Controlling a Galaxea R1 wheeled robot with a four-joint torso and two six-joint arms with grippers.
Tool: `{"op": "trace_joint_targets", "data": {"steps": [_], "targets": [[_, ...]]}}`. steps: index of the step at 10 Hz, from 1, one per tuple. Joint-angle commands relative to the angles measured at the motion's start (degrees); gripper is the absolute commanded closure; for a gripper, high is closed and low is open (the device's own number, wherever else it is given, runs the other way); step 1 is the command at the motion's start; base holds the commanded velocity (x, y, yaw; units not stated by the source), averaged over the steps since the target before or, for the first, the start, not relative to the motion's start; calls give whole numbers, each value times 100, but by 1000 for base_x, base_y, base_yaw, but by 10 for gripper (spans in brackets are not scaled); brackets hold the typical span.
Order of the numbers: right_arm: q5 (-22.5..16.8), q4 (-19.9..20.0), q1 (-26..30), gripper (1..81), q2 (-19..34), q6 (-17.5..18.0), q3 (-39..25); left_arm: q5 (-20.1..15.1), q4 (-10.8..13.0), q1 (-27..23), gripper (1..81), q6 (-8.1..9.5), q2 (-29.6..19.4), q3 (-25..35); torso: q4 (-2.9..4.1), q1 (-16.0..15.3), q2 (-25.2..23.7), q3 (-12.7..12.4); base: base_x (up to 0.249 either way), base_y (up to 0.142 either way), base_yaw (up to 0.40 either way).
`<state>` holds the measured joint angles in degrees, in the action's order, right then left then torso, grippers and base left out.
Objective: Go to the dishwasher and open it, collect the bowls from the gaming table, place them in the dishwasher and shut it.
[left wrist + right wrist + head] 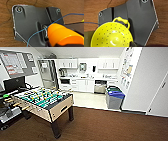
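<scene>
The gaming table [59, 107] stands on brown carpet at the left of the head view, with its green field and rods. Far across the kitchen, the grey dishwasher [100, 86] sits under the counter between white cabinets; I cannot tell how its door stands. An orange bowl [62, 36] looms large in the left wrist view, above the robot's dark plate and the carpet, with a dark part of my left gripper at its lower rim. A yellow perforated bowl [111, 36] with a loop handle shows in the right wrist view, a dark finger [134, 44] on its rim.
Blue and grey bins [115, 97] stand at the edge of the light kitchen floor, right of the way to the counter. A steel fridge [47, 73] is at the back left. A monitor [13, 84] and desk clutter lie left of the table. A white wall [147, 79] closes the right.
</scene>
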<state>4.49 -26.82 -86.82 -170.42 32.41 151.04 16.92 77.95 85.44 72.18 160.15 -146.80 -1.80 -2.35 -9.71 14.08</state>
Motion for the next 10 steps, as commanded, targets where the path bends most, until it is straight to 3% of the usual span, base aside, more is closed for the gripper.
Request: {"op": "trace_joint_targets", "data": {"steps": [1,5,10], "targets": [[-246,-51,205,811,32,-16,-14,-119,28,-199,811,-20,-105,11,0,0,0,0,154,-79,0],[-238,-51,196,811,41,-16,-14,-119,19,-199,811,-11,-105,11,0,-2,2,0,160,-68,0],[-238,-51,204,811,32,-16,3,-119,19,-199,811,-11,-114,11,0,2,2,0,166,0,0]]}}
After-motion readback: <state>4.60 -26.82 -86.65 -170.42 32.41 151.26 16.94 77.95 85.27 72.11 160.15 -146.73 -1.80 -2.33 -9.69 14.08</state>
